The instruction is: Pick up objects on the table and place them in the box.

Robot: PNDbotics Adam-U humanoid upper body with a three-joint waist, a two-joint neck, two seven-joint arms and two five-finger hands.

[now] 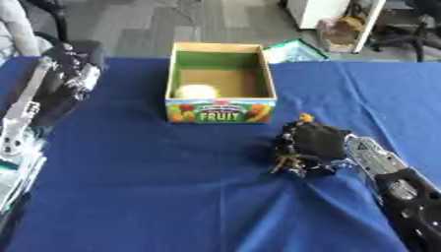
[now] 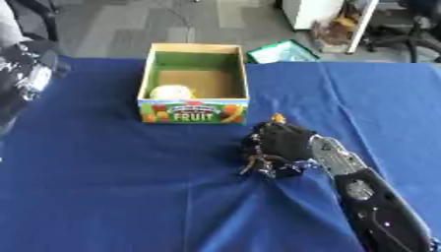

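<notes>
An open cardboard box with "FRUIT" printed on its front stands at the middle back of the blue table. A pale round object lies in its near left corner. My right hand is down on the cloth just right of the box's front, fingers curled over a small orange and yellow thing that peeks out at the hand's far edge. Most of that thing is hidden under the hand. My left hand hangs at the table's far left edge with its fingers curled and nothing visible in them.
The blue cloth wrinkles around my right hand. A green-rimmed container stands on the floor beyond the table, to the right of the box. Chairs and a white cabinet stand on the floor beyond the table.
</notes>
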